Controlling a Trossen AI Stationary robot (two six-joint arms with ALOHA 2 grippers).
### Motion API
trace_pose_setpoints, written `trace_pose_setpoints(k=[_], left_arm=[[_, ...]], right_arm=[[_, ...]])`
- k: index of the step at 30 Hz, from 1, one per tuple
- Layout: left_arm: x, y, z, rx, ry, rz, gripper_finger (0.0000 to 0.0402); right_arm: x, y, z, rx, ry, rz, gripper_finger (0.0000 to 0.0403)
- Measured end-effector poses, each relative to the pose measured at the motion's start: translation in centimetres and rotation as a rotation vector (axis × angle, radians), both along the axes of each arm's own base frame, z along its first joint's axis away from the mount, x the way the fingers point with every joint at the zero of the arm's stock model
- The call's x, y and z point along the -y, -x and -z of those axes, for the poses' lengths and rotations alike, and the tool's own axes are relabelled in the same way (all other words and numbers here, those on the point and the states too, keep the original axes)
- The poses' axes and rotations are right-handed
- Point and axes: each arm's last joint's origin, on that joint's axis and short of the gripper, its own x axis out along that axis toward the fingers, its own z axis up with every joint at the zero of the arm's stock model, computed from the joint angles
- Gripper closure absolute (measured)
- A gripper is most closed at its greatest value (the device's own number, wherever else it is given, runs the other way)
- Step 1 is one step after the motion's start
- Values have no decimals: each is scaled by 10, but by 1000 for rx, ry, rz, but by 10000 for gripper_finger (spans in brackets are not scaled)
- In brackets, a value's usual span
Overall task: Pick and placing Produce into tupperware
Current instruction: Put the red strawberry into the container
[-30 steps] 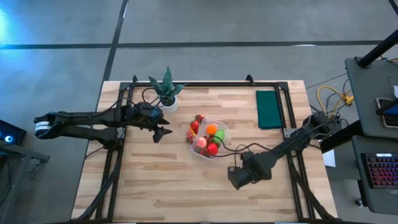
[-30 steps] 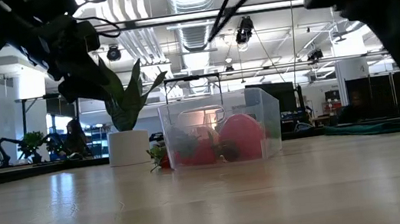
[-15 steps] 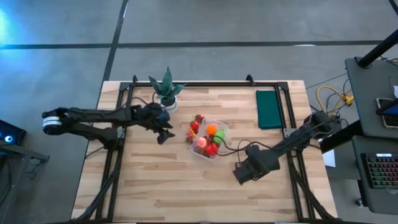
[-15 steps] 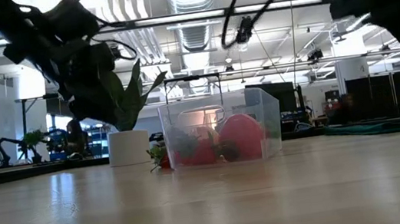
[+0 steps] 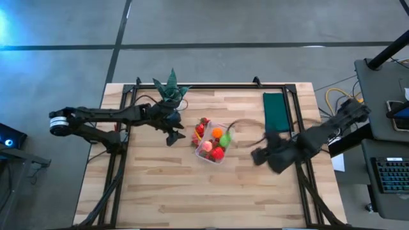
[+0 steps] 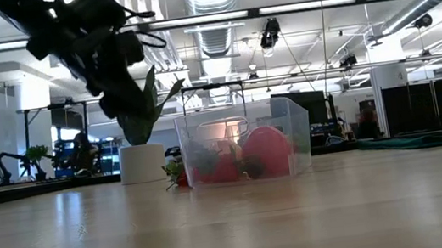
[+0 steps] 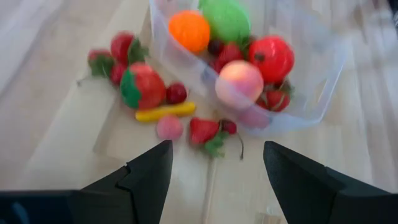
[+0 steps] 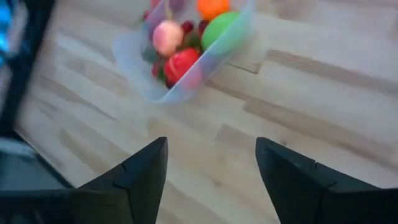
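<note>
Two grippers, both w/ jaws apart, nothing held. Left gripper [image 5: 178, 135] hovers just beside tupperware [image 5: 228, 135], on potted plant [image 5: 170, 87] side. Produce [image 7: 240, 81] sits in tupperware; more pieces touch table beside it. Right gripper [image 5: 259, 155] raised, opposite side.

You're in robotics lab, open industrial hall. Landmark: light butcher-block wooden table [image 5: 166, 191] on black metal frame, standing on bare grey concrete floor [image 5: 255, 22] with dark seam lines. Above table: exposed silver ventilation duct [image 6: 211, 35], pipes, hanging spot lamps. Right of table: dark desk with backlit keyboard [image 5: 391, 176], coiled yellow cable [image 5: 339, 99]. Behind table: more black robot arms [image 6: 12, 160] on benches.
</note>
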Motion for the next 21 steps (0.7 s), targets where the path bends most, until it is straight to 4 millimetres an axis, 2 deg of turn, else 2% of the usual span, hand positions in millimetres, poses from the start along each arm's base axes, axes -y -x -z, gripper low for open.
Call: trace_pose_setpoints(k=[2,6,9,12,15,18,21], left_arm=[[-1,-1,-5,16,-5,-3,164],[-2,-1,-11,35,-6,-11,164],[-3,-1,-13,39,-4,-15,164],[-3,-1,-14,42,-5,-16,164],[-3,0,-13,39,9,-28,164],[-3,0,-13,39,17,-36,164],[-4,0,-14,43,15,-37,164]], right_arm=[[10,13,-11,64,-6,75,168],[13,14,-30,315,329,-52,168],[24,15,-34,439,406,-16,168],[30,10,-13,497,334,-98,168],[30,-6,14,690,237,-222,168],[36,-19,21,1024,304,-311,168],[53,-18,39,1183,367,-386,168]])
